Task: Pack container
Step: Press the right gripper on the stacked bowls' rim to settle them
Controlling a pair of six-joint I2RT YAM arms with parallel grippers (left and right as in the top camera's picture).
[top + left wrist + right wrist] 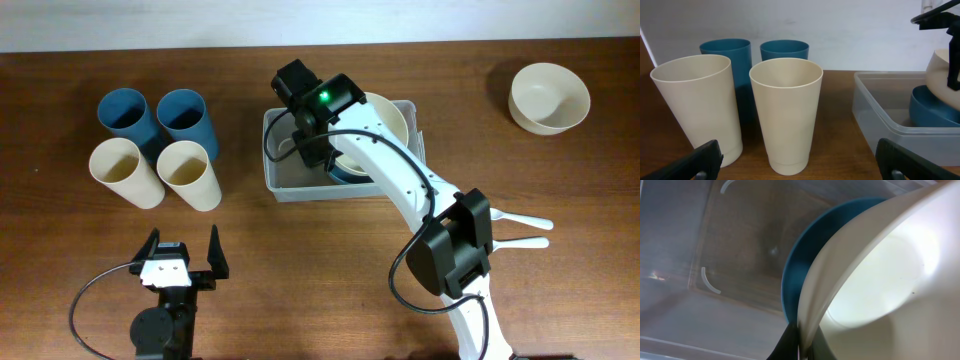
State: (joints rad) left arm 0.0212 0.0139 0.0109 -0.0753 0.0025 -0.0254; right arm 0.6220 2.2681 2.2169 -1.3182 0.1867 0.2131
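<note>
Overhead: right hand (318, 140) pinches cream bowl (387, 120) over container (290, 186).

My overhead view looks straight down on the surface (300, 300) from well above, taking in most of it. My left wrist view sits low, just above the surface, facing level toward the 4 cups (785, 115) close ahead, with the container (875, 120) at its right. My right wrist view peers down into that container from very close; all 3 views share it.
</note>
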